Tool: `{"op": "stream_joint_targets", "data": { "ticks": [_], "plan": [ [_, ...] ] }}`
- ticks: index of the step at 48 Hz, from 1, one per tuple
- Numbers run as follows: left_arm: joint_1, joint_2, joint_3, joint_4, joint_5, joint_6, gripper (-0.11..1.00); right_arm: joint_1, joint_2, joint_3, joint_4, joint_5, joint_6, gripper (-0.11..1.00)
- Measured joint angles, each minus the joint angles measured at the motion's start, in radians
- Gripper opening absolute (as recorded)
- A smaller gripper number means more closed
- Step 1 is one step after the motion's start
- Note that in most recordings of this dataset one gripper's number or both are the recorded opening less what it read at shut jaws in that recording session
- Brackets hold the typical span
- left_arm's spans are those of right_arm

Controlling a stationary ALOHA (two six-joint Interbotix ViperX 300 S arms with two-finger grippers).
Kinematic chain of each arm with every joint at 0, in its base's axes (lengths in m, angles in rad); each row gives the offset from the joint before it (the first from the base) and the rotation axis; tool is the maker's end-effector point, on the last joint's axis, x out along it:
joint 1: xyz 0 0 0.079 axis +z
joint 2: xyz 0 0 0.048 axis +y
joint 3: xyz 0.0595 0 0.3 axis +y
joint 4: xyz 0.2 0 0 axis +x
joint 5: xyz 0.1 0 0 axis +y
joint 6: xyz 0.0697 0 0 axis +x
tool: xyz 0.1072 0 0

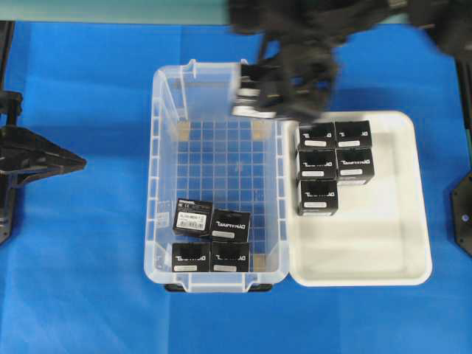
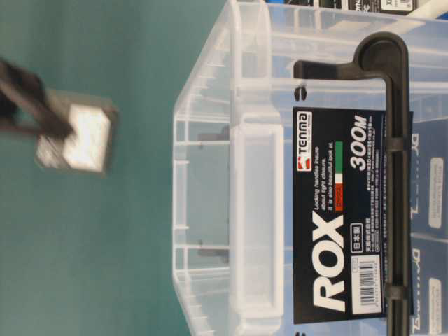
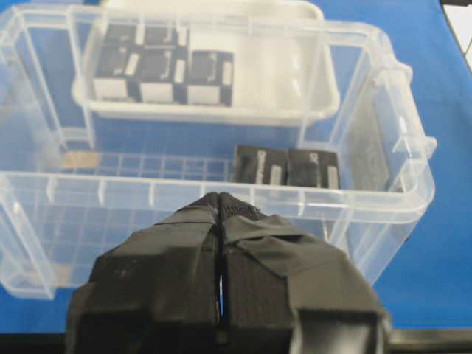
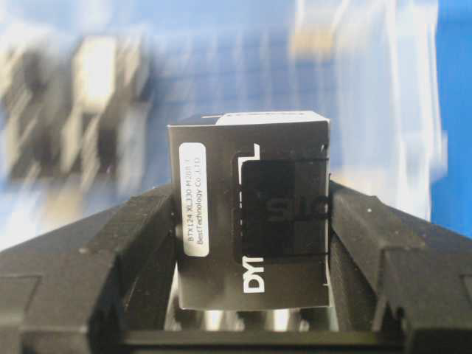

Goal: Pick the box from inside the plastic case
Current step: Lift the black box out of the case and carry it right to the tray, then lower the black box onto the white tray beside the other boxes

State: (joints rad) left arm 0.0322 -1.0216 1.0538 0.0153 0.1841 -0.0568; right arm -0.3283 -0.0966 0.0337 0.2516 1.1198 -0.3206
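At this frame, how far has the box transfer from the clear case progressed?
Done: five boxes sit in the white tray. In hand: the right claw grips a box, blurred, above the plastic case. Left: four boxes remain inside. The left claw is shut, empty.

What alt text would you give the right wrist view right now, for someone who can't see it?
The right hand grips a small black box between its two black fingers, a white label strip on the left of the box's front face and partial white lettering on its front. Behind it, motion-blurred, are the clear plastic case and blue table cover.
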Motion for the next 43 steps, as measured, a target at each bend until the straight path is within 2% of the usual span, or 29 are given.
{"op": "stream_joint_targets", "data": {
  "ticks": [6, 13, 22, 29, 35, 43],
  "plan": [
    [0.002, 0.0, 0.0, -0.002, 0.0, -0.002, -0.06, 0.002, -0.104, 0.129, 0.0, 0.028, 0.005, 0.6],
    [0.011, 0.0, 0.0, 0.0, 0.0, -0.002, -0.06, 0.005, -0.218, 0.296, 0.0, 0.003, 0.003, 0.6],
    [0.012, 0.0, -0.003, -0.002, 0.0, 0.0, -0.06, 0.015, -0.367, 0.541, -0.002, -0.121, 0.0, 0.6],
    [0.012, 0.0, -0.005, 0.0, 0.0, -0.002, -0.06, 0.061, -0.425, 0.726, -0.002, -0.213, 0.0, 0.6],
    [0.014, 0.002, -0.006, -0.002, 0.0, -0.002, -0.06, 0.109, -0.437, 0.834, 0.0, -0.281, 0.002, 0.6],
    [0.02, 0.0, -0.008, -0.002, 0.0, -0.002, -0.06, 0.17, -0.417, 0.908, 0.0, -0.394, 0.005, 0.6]
  ]
}}
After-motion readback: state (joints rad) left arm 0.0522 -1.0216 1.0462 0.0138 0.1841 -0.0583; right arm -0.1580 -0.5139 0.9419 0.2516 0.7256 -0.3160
